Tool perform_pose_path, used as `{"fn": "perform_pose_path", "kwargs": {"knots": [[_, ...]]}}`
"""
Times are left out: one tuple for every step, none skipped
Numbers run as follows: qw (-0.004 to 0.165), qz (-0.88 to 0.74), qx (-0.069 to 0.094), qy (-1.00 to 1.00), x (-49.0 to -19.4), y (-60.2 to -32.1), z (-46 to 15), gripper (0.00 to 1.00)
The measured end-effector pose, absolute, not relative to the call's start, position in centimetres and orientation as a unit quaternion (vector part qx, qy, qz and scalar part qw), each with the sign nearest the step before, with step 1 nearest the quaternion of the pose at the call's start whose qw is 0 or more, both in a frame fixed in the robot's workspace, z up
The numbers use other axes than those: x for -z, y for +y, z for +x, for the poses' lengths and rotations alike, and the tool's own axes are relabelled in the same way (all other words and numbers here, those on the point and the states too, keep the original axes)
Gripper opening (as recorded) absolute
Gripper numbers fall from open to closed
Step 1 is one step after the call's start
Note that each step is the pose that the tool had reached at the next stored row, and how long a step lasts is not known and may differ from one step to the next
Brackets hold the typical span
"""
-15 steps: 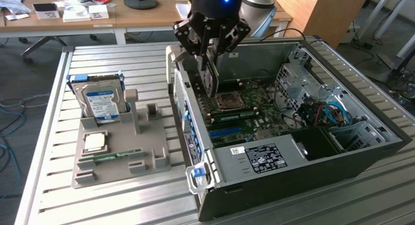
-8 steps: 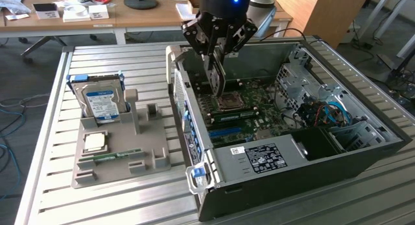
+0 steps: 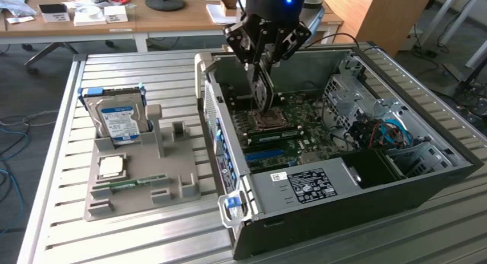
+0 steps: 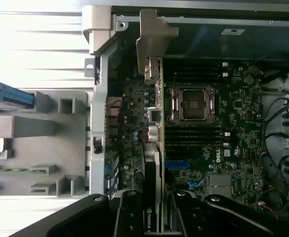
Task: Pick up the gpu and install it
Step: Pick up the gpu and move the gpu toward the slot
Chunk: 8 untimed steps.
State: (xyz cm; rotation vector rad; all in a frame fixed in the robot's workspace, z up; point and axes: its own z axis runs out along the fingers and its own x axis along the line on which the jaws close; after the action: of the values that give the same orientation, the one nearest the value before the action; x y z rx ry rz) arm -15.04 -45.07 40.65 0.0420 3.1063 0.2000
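My arm (image 3: 278, 1) reaches straight down into the open case (image 3: 426, 178), wrist vertical. My pincer (image 3: 263, 63) (image 4: 155, 217) is clamped on the gpu (image 3: 263, 93) (image 4: 153, 163). The card hangs on edge over the motherboard (image 3: 304, 121) (image 4: 233, 113), just beside the CPU socket (image 4: 192, 102). Its silver bracket (image 4: 151, 39) is at the end away from my fingers. I cannot tell whether the card touches the board. The hard drive (image 3: 118, 118) stands in its holder (image 3: 145, 178) on the bench (image 3: 137, 235), well apart.
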Motion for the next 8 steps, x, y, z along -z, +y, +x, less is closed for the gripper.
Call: {"fn": "perform_pose_path", "kwargs": {"knots": [[0.014, 0.014, -0.064, 0.998, -40.7, -45.1, -14.8, 0.27], [0.014, 0.013, -0.064, 0.998, -40.7, -45.1, -14.7, 0.27], [0.014, 0.013, -0.065, 0.998, -40.7, -45.1, -14.5, 0.27], [0.014, 0.013, -0.065, 0.998, -40.7, -45.1, -14.3, 0.27], [0.014, 0.013, -0.065, 0.998, -40.6, -45.1, -14.1, 0.27], [0.014, 0.013, -0.065, 0.998, -40.7, -45.1, -13.9, 0.27], [0.014, 0.014, -0.065, 0.998, -40.7, -45.1, -13.7, 0.27], [0.014, 0.014, -0.065, 0.998, -40.7, -45.1, -13.5, 0.27]]}}
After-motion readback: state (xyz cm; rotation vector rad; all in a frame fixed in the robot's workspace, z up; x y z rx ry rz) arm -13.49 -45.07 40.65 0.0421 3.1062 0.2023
